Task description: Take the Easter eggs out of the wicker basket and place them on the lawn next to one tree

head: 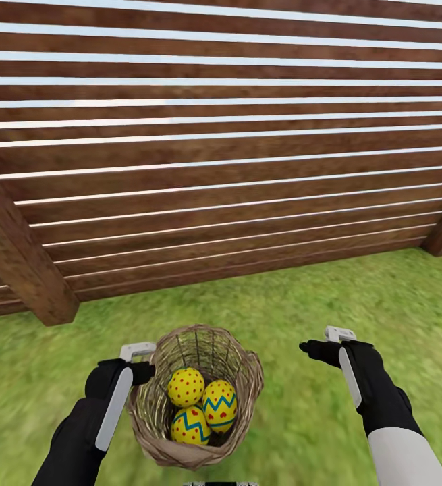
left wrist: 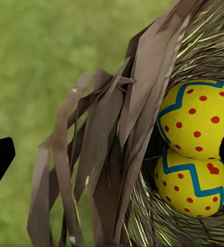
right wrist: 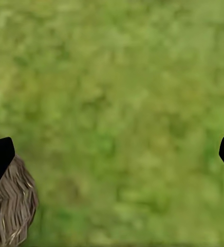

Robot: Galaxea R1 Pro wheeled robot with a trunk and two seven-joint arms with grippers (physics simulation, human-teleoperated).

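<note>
Fenced garden lawn [head: 355, 297]: wicker basket [head: 244, 378] holding three Easter eggs [head: 219, 403].
Left end effector [head: 138, 361] released astride basket rim; right end effector [head: 328, 343] released over grass. Step: first pick; next, reach inside.

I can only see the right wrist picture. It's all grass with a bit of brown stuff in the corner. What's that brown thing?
Observer: It is the wicker basket, standing on the lawn between the two arms.
Operator: Is there anything inside it?
Observer: Yes, three Easter eggs, yellow with red spots and blue zigzags, all lying in the basket.
Operator: Where's the other arm?
Observer: The left tool is right at the basket's rim, fingers apart, with the rim between them in its own camera. It holds nothing.
Operator: What's in front of us?
Observer: A brown slatted fence just beyond the basket.
</note>
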